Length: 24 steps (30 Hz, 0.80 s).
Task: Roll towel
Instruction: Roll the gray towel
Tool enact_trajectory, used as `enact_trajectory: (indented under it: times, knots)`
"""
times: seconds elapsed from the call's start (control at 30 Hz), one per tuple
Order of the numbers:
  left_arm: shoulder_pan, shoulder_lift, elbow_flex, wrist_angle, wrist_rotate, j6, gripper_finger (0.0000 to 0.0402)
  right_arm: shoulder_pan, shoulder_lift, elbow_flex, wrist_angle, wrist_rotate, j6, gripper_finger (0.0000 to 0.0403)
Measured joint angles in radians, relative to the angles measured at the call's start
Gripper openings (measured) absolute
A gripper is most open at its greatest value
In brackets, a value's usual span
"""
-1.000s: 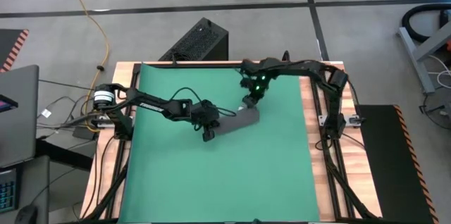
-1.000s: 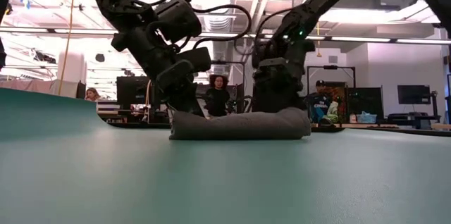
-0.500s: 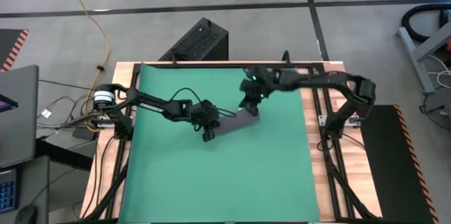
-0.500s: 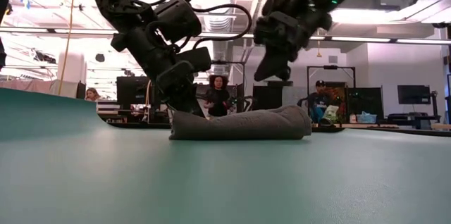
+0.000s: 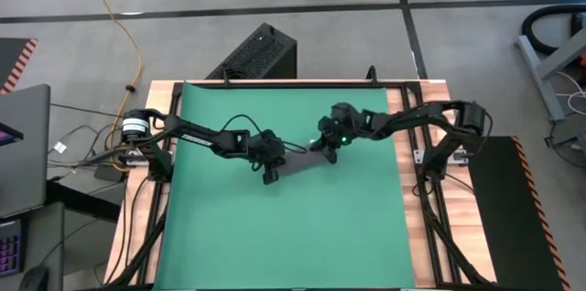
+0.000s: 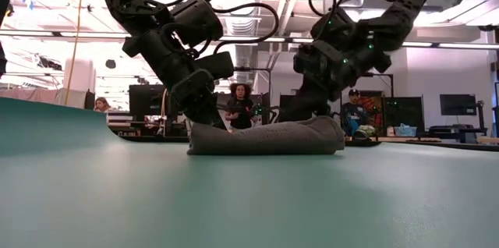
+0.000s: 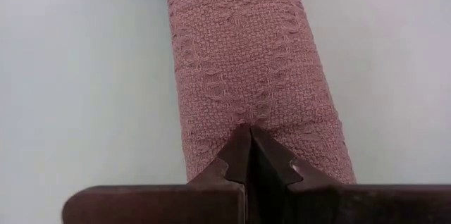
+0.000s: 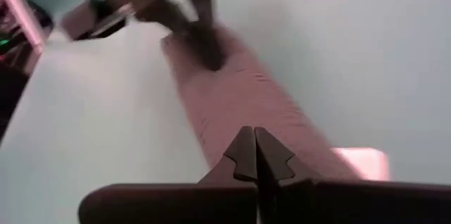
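Towel (image 6: 265, 137) lies rolled up near the middle of the mat (image 5: 275, 236). Left gripper (image 5: 268, 168) sits at its 8 o'clock end, fingers pressed together on top of the roll. Right gripper (image 5: 328, 147) sits at the 2 o'clock end, fingers together too.

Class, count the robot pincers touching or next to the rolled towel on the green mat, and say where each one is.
2. The left pincer sits at one end of the towel; the right pincer is at the opposite end. Both look shut.
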State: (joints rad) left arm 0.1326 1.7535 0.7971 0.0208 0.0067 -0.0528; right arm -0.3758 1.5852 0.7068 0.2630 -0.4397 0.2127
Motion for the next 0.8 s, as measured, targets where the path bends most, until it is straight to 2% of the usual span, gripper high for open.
enact_trajectory:
  times: [0.1, 0.23, 0.5, 0.67, 0.8]
  knots:
    - [0.0, 0.0, 0.0, 0.0, 0.004, 0.0, 0.0, 0.02, 0.052, -0.011, 0.068, 0.001, -0.001, 0.0005]
    - [-0.002, 0.0, 0.0, 0.0, 0.004, 0.0, 0.0, 0.015, 0.127, -0.024, 0.092, 0.063, -0.016, 0.0005]
    - [-0.011, -0.01, 0.001, -0.002, -0.047, 0.067, 0.0, -0.003, 0.224, -0.102, 0.214, 0.02, 0.029, 0.0005]
    - [-0.01, -0.114, 0.004, -0.043, -0.179, 0.032, 0.0, 0.043, 0.225, -0.188, 0.32, 0.094, 0.079, 0.0004]
    - [-0.024, -0.24, 0.008, -0.016, -0.305, -0.135, 0.0, 0.061, 0.226, -0.212, 0.377, 0.117, 0.106, 0.0004]
